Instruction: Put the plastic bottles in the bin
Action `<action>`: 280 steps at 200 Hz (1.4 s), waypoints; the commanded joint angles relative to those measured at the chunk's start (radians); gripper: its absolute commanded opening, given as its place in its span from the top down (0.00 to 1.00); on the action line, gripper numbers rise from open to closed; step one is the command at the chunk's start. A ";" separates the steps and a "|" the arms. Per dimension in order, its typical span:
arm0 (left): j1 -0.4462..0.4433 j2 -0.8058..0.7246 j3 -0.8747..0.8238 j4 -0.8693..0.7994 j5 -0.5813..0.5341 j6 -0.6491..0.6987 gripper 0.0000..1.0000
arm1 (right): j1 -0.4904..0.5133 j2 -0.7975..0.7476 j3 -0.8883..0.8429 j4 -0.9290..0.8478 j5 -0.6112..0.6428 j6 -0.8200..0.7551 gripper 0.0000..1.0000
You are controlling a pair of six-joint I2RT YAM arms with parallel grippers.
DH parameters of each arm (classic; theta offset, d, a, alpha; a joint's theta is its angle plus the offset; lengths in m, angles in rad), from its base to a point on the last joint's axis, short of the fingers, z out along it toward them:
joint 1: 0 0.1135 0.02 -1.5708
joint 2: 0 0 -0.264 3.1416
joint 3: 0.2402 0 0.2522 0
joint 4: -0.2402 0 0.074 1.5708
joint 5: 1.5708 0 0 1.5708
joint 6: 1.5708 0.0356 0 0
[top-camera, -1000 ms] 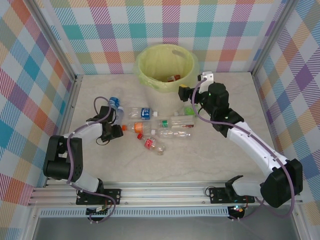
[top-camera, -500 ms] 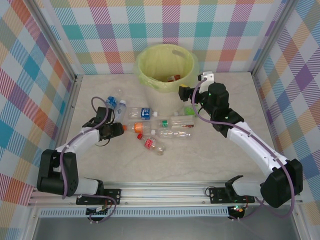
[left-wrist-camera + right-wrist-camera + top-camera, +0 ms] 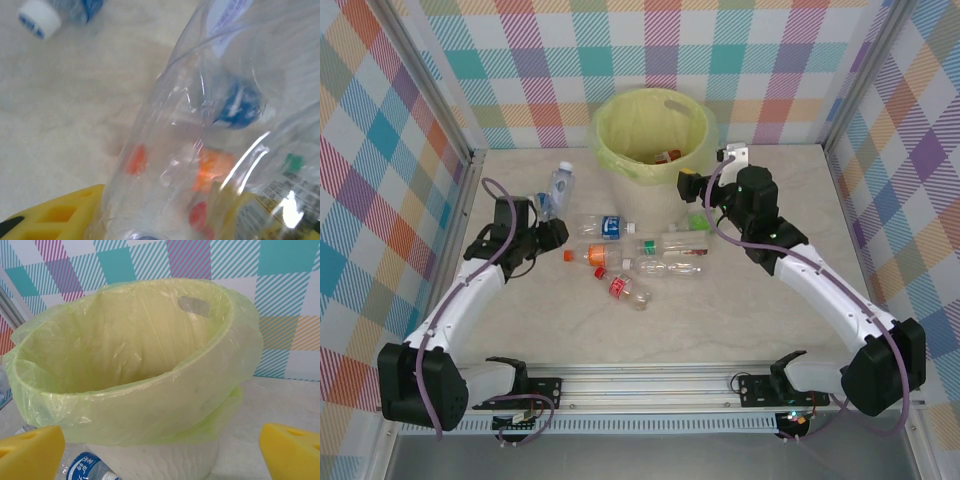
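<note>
Holding a clear blue-labelled bottle [image 3: 560,184], the left gripper [image 3: 546,222] had its jaws pinched tight on the crushed wall.
The bag-lined bin [image 3: 612,150] stood ahead and to the right of those jaws, and the right gripper [image 3: 693,200] hung spread wide, facing its rim. To my eye, the bottle needed carrying well over the liner's lip before any release, with a firm grip on that slippery plastic.

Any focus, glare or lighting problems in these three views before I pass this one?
Left wrist: the clear bottle sits right against the lens, badly out of focus, with white glare streaks; whatever lies behind it smears into coloured blobs. Right wrist: the bin is sharp, the yellow pads at the bottom corners are soft. Top external: even light, faint shadows on the table, no blur.
</note>
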 commanded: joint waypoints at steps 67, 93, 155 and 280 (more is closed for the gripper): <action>-0.126 0.192 0.467 -0.036 0.051 0.203 0.58 | 0.007 -0.077 -0.031 0.018 0.028 0.003 0.00; -0.173 0.312 0.648 -0.097 0.018 0.345 0.58 | 0.007 -0.096 -0.035 0.005 0.033 -0.001 0.00; -0.225 0.614 1.078 -0.342 -0.065 0.610 0.57 | 0.007 -0.171 -0.072 -0.028 0.065 0.007 0.00; -0.242 1.060 1.800 -0.720 -0.242 0.720 0.53 | 0.007 -0.255 -0.106 -0.064 0.112 0.000 0.00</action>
